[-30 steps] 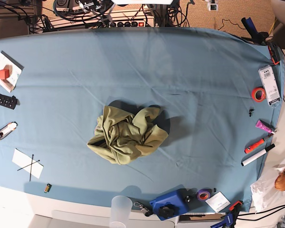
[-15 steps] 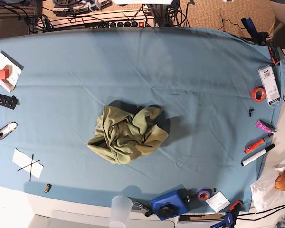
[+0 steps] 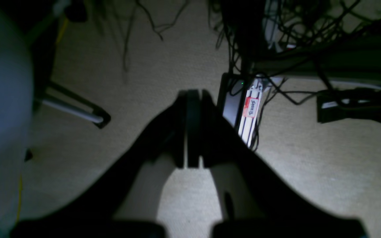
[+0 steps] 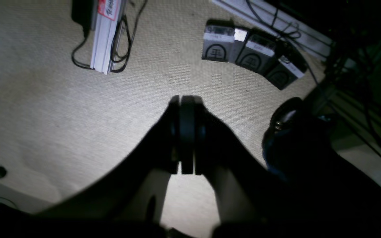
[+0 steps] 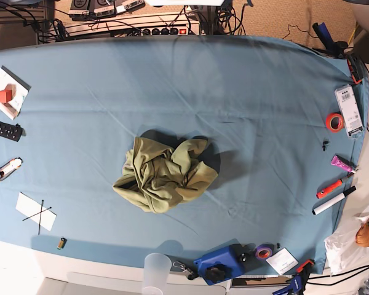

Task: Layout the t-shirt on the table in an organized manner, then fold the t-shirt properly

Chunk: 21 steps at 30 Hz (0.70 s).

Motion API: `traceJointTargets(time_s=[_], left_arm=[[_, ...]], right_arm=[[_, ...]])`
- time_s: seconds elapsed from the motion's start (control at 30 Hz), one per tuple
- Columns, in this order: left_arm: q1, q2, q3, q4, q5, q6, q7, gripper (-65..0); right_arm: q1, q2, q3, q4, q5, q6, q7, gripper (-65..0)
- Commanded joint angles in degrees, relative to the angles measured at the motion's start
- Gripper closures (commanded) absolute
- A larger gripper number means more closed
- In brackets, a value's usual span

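The olive-green T-shirt (image 5: 166,174) lies crumpled on the blue-covered desk (image 5: 270,147), left of centre in the base view. Farther out, a blue container (image 5: 219,265) sits near the front edge, with a red tape roll (image 5: 334,121) toward the right side. Both the left tool (image 3: 190,96) and right tool (image 4: 186,100) are closed, held over the floor (image 4: 78,132).
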State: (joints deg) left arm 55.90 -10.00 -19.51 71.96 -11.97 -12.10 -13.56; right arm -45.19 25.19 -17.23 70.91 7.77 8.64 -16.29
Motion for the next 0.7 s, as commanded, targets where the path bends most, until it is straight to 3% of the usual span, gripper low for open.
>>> traceJointTargets(time_s=[0.0, 0.23, 0.33, 0.43, 0.57, 0.67], left_arm=[[2.75, -0.37, -0.17, 2.58, -0.87, -0.07, -1.07, 0.0], [11.19, -0.5, -0.17, 18.12, -1.81, -6.1, -1.07, 0.0], [12.83, -0.5, -0.28, 23.74, -1.79, -8.11, -1.03, 0.0], [13.31, -0.5, -1.38, 27.82, -1.79, -12.17, -0.35, 0.0], [13.31, -0.5, -4.63, 31.43, -1.84, -19.32, -0.24, 0.0], [13.25, -0.5, -7.13, 33.97, -1.84, -19.52, -0.28, 0.0]], right_arm=[[-2.47, 0.7, 1.86, 2.36, 0.17, 0.0, 0.07, 0.0], [-14.45, 0.7, 13.46, 20.76, 3.85, 0.33, -2.01, 0.0], [-18.36, 0.7, 16.76, 28.41, 5.46, 3.3, -4.68, 0.0], [-20.7, 0.7, 18.62, 34.71, 7.76, 5.64, -7.61, 0.0], [-21.16, 0.68, 19.17, 40.35, 9.38, 5.9, -11.04, 0.0], [-20.87, 0.68, 19.17, 43.32, 9.35, 5.9, -11.06, 0.0]])
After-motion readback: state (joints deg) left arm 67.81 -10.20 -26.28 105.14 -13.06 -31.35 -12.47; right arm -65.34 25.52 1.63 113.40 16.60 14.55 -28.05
